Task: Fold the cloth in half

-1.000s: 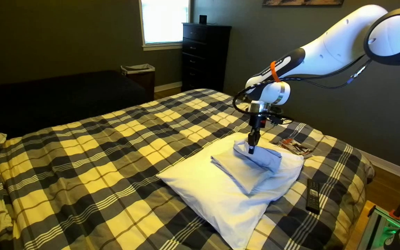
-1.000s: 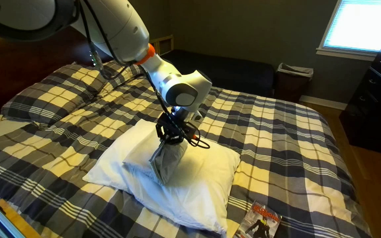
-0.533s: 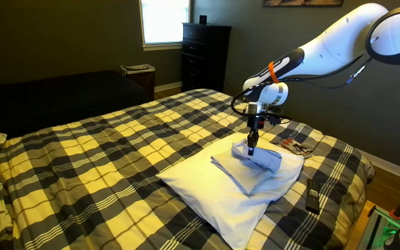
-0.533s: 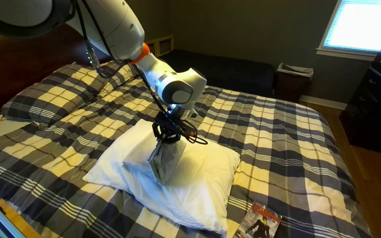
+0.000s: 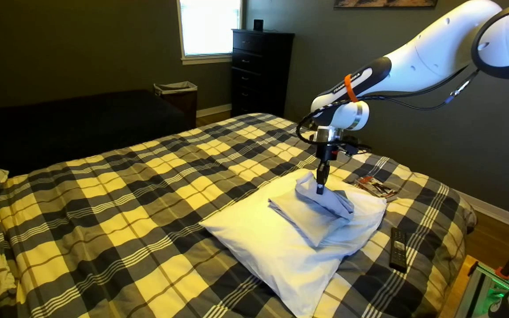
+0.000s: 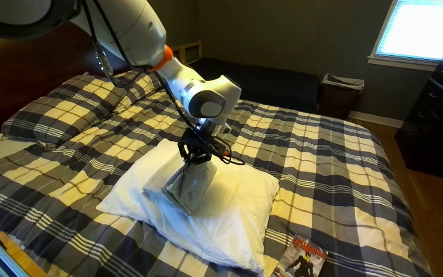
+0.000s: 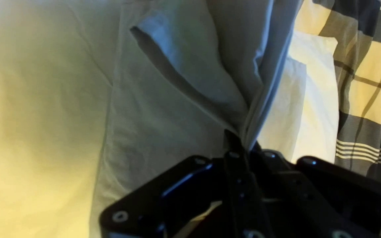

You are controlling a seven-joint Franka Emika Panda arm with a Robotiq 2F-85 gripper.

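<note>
The cloth (image 5: 301, 214) is pale bluish-white and lies on the white pillow (image 5: 245, 234). One part of it lies flat, and another part is raised and folded over it. In an exterior view the raised part of the cloth (image 6: 192, 186) hangs below my gripper (image 6: 195, 158). In the wrist view my gripper (image 7: 244, 142) is shut on gathered layers of the cloth (image 7: 190, 59), which run up from between the fingertips. My gripper (image 5: 320, 189) points down and sits low over the middle of the cloth in an exterior view. The fingertips are hidden behind cloth in an exterior view.
The plaid bedspread (image 5: 117, 221) lies under the pillow. A black remote (image 5: 398, 249) lies beside the pillow. A magazine (image 6: 303, 257) lies near a pillow corner. Plaid pillows (image 6: 67, 107) are by the headboard. The robot's mount (image 6: 2, 256) stands at the bed's edge.
My gripper dips slightly, then rises a little, with cloth held throughout. The raised part's outer edge has shifted over the flat part, and its far corner is still over the pillow.
</note>
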